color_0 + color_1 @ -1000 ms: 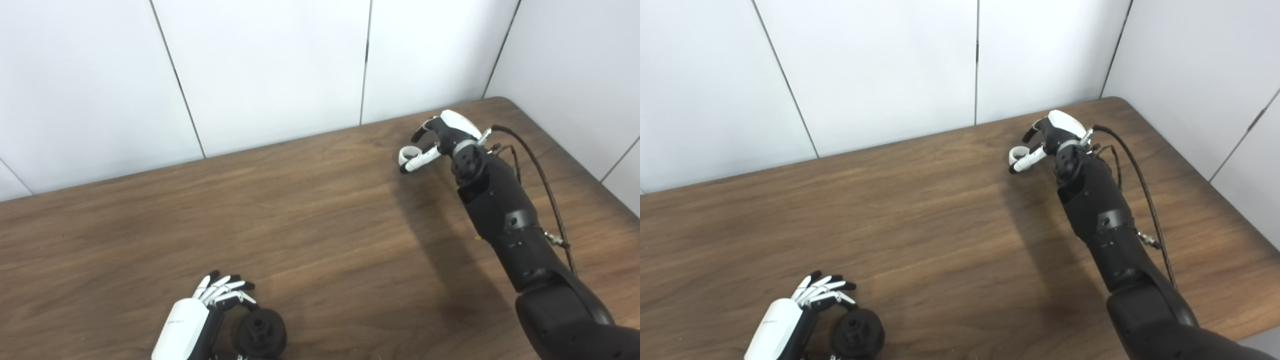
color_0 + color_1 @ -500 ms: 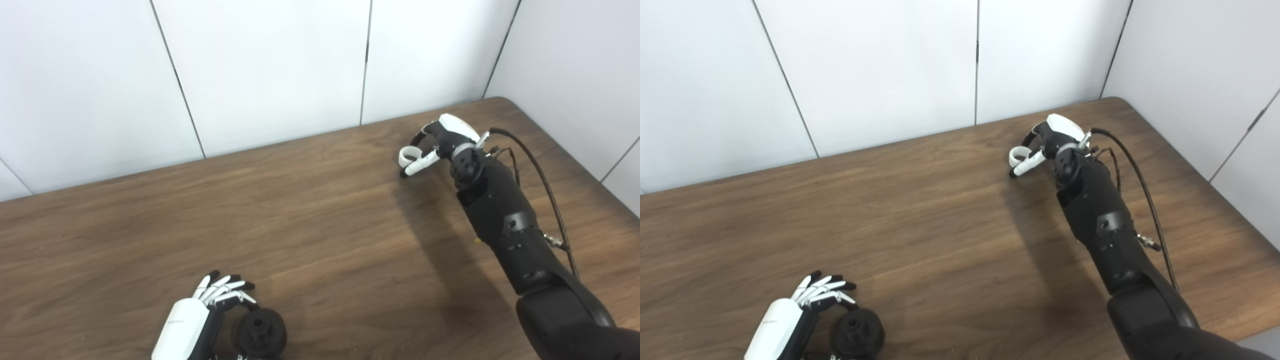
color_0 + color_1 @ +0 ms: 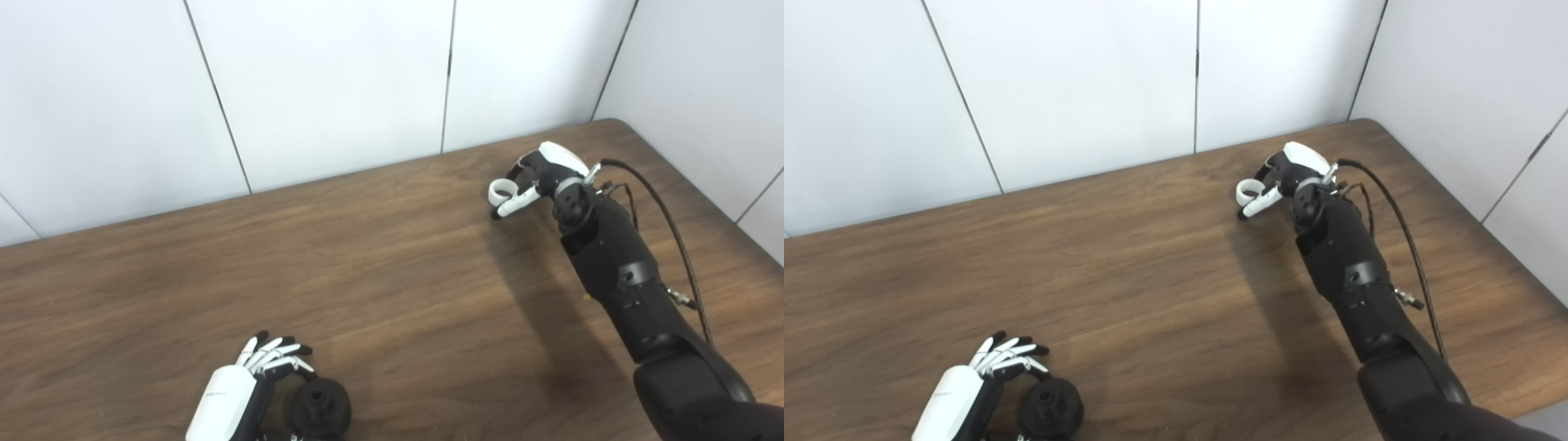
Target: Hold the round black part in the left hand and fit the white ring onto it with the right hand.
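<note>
Left hand (image 3: 236, 389) at near-left edge of desk (image 3: 392, 288), fingers (image 3: 278, 355) spread apart, curled loosely; holds nothing that I can see. Round black part (image 3: 320, 409) on desk just right of left hand, bore facing up; contact with hand hard to judge, not lifted.

White ring (image 3: 503, 191) far right, well apart from black part. Right hand (image 3: 539, 174) on it, fingers (image 3: 513, 204) curled in around ring; firm grip or mere touch cannot tell.

Judgement: ring must travel near-left, diagonally across desk, to reach part.

Right hand (image 3: 539, 174) far out, fingers curled, seemingly pinching; left hand (image 3: 245, 386) low, fingers spread.
</note>
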Available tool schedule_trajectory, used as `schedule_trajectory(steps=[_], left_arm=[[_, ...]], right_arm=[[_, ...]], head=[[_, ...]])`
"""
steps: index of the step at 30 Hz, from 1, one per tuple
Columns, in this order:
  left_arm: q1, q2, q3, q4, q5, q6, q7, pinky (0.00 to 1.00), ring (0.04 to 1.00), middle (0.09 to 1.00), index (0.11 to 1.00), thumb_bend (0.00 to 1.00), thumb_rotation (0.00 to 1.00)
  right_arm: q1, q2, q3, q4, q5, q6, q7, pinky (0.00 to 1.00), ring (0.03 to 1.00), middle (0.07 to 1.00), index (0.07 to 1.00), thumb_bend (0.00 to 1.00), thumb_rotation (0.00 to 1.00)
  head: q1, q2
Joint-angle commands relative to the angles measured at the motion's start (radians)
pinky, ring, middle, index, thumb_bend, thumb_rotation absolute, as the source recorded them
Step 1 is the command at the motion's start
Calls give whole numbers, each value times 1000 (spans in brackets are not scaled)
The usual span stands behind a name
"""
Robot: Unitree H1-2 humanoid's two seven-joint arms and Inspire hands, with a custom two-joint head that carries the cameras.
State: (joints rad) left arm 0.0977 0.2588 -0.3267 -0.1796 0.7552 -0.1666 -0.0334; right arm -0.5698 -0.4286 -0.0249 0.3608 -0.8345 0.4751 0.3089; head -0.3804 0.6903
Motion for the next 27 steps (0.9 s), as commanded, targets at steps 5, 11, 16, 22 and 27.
schedule_trajectory(steps=[5, 11, 16, 22, 27], left_arm=[[3, 8, 5, -7, 9, 11, -12, 976, 859, 773, 484, 522, 49], [6, 6, 6, -13, 11, 16, -15, 979, 858, 772, 484, 522, 49], [7, 5, 5, -17, 14, 13, -16, 977, 858, 772, 484, 522, 49], [8, 4, 5, -20, 18, 12, -13, 970, 856, 770, 484, 522, 49], [7, 5, 7, -20, 18, 9, -10, 968, 853, 769, 484, 522, 49]], right_arm=[[-32, -19, -15, -26, -9, -5, -15, 1000, 1000, 932, 603, 822, 207], [-29, -16, -14, -24, 11, -6, -35, 1000, 1000, 918, 518, 600, 159], [-23, -16, -11, -26, 27, -6, -57, 1000, 1000, 879, 488, 523, 129], [-7, -20, -5, -44, 32, -5, -58, 1000, 992, 846, 487, 520, 125], [2, -33, 2, -44, 42, -6, -61, 1000, 988, 842, 487, 520, 126]], head=[[-1, 0], [1, 6], [2, 7], [5, 10], [5, 10]])
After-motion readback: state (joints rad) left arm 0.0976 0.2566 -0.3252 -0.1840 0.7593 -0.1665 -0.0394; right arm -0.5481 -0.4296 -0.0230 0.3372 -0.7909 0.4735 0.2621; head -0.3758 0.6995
